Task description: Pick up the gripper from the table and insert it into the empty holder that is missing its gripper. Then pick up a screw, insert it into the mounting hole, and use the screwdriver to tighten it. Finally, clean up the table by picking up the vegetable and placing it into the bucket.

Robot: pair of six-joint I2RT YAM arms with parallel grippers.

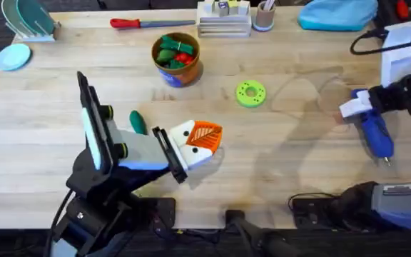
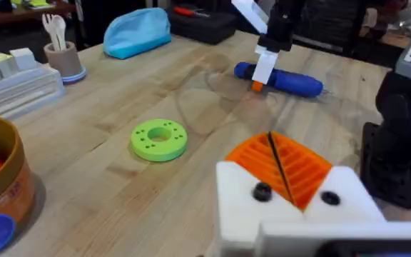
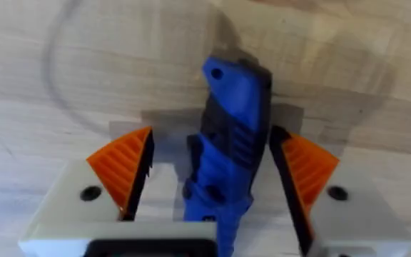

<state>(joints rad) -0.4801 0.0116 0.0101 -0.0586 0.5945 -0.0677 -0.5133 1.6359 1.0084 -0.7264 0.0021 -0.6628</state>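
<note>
1. The right hand (image 3: 212, 185) straddles the thick bright-blue cylindrical screwdriver (image 1: 374, 131), lying at the desk's (image 1: 291, 164) three o'clock; pads spread, not yet clamped.
2. Centre it, then close squarely.
3. The left hand (image 1: 204, 137) is pressed closed, empty.

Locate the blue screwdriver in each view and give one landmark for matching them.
Overhead: the screwdriver lies at far right, under the right hand.
Left wrist: upper right, beyond the green disc.
Right wrist: centre, between the orange pads.
Shared landmark: the right hand's white-and-orange fingers straddling it.
</note>
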